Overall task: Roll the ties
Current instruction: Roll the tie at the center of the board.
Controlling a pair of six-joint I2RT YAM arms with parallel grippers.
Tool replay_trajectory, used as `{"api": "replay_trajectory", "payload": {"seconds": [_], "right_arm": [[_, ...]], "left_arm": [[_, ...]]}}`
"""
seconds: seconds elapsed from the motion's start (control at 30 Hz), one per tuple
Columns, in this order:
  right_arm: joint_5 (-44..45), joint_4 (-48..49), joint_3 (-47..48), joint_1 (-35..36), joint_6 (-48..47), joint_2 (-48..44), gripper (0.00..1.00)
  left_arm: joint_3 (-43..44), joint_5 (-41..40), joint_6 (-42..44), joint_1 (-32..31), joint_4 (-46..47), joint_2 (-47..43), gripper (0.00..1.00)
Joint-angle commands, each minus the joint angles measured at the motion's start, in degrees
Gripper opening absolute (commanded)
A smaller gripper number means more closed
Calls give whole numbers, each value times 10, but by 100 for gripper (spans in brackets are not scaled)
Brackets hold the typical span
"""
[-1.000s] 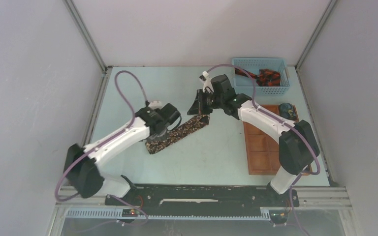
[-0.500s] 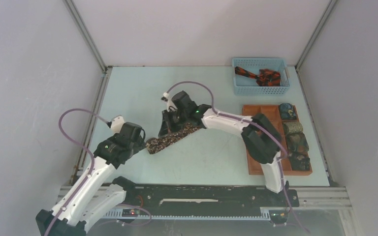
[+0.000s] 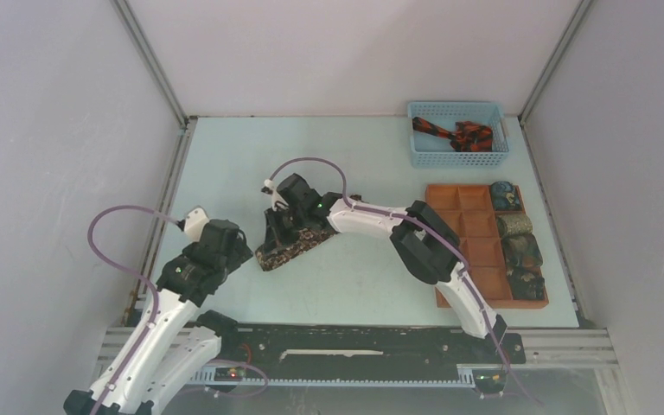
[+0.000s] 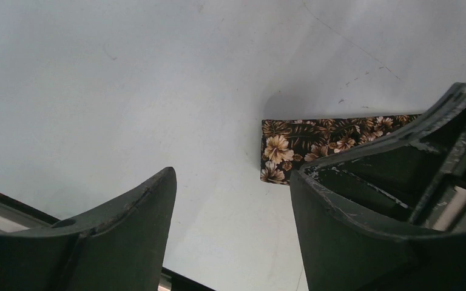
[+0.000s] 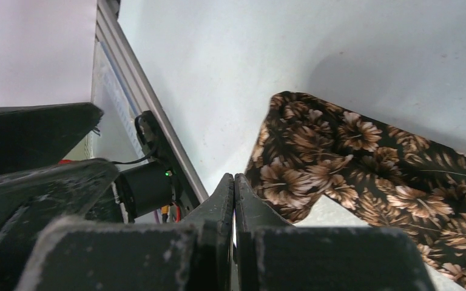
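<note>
A dark brown tie with tan flowers (image 3: 298, 246) lies on the table, its far end folded over on itself. My right gripper (image 3: 278, 232) stands over the tie's near end. In the right wrist view the right gripper (image 5: 235, 179) is shut, with no fabric showing between the fingers, and the tie (image 5: 346, 154) lies bunched just to their right. My left gripper (image 3: 240, 252) hangs open just left of the tie's near end. In the left wrist view, that gripper (image 4: 232, 176) has only bare table between its fingers, and the tie's square end (image 4: 285, 148) lies beyond the right finger (image 4: 352, 206).
A blue mesh basket (image 3: 458, 107) at the back right holds a black and red-orange tie (image 3: 455, 134). The orange-brown compartment tray (image 3: 458, 259) stands at the right, with several rolled ties (image 3: 515, 226) in its right column. A metal rail (image 3: 164, 199) runs along the table's left edge.
My right arm has swung left and nearer along the tie. My left arm has pulled back off the tie toward the near left.
</note>
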Motion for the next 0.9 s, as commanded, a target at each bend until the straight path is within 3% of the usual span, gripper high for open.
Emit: {"api": "replay_trajectory", "payload": {"seconds": [0.0, 0.33, 0.87], "right_arm": [[-2, -5, 19, -4, -6, 15, 0], [-4, -1, -17, -25, -22, 9, 0], [-15, 27, -68, -47, -24, -8, 0]], "left_arm": [[2, 7, -3, 5, 25, -1, 75], [-11, 41, 18, 4, 56, 2, 75], [-86, 174, 42, 7, 205, 57, 79]]}}
